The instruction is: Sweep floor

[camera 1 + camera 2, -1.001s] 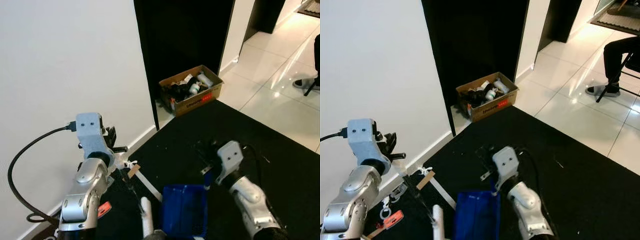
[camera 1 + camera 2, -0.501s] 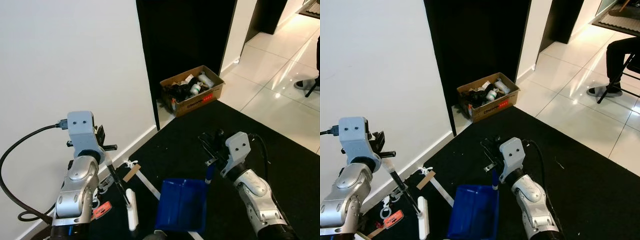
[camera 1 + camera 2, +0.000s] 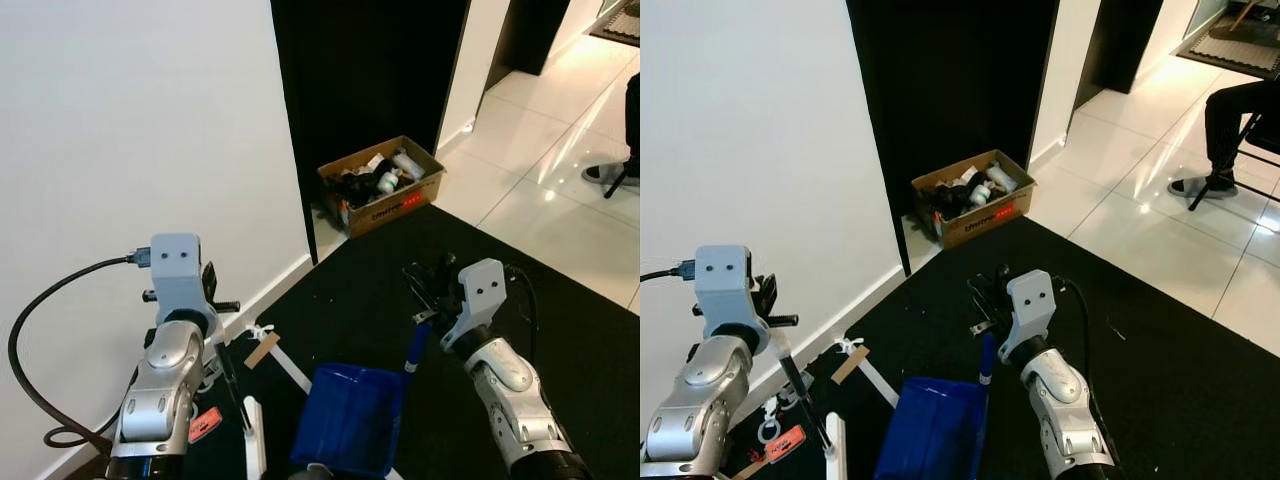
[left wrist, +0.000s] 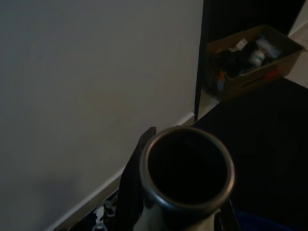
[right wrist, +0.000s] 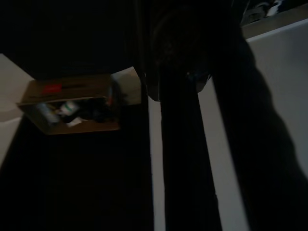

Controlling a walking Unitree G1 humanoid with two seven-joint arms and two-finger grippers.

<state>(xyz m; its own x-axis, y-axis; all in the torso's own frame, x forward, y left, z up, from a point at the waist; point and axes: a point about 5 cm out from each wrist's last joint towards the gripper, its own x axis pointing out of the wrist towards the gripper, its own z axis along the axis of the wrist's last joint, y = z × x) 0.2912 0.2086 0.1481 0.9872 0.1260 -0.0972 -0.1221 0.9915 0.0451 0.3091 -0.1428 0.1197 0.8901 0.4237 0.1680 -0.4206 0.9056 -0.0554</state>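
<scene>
Debris (image 3: 264, 348) lay on the black mat (image 3: 560, 330) just beyond our broom (image 3: 236, 390), gripped by the left gripper (image 3: 214, 298), its shaft slanting down to the mat, while our right gripper (image 3: 432, 290) clasped the blue dustpan (image 3: 347, 418) beside it.

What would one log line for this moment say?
left tool: shut on broom | right tool: shut on blue dustpan | floor: black carpet | debris: near broom

Cardboard box (image 3: 382, 184) against doorway; open mat (image 3: 560, 330) rightward.
</scene>
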